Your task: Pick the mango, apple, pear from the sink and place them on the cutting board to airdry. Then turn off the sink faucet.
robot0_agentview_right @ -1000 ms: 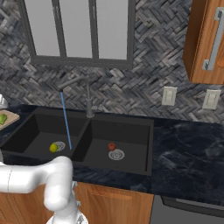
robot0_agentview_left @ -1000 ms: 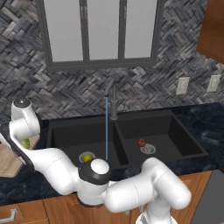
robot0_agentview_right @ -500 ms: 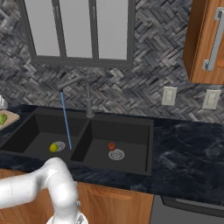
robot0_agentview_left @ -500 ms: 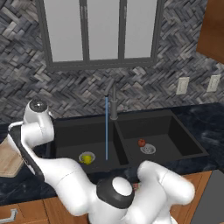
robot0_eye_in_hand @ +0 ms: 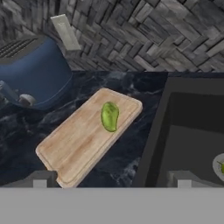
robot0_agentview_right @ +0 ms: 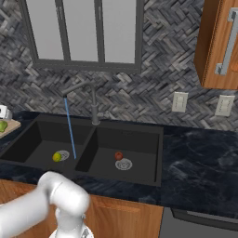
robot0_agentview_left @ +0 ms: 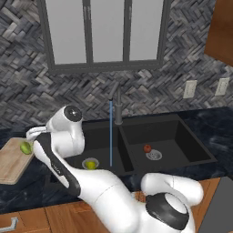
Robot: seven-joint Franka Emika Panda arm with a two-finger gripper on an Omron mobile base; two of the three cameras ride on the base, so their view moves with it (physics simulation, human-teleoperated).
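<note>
Just swung back from over the cutting board toward the sink; a sec ago hung lower, right at board's edge. Gripper fingers spread about as wide as they go, nothing between them. Green elongated fruit left lying on the board, near its sink-side end, free of the fingers: also seen as green spot on board left of sink. So one of three looks delivered, prob. the mango or pear.

Still in sink: yellow-green round fruit in left basin by the drain; apple in right basin, just beside its drain. Neither moved over the last sec.

Sink faucet behind the divider, water stream running into left basin as before — not off yet.

Judgement: release step done, retreat under way; next likely the near fruit in left basin. Blue toaster beyond the board on worktop, well apart from the sink.
</note>
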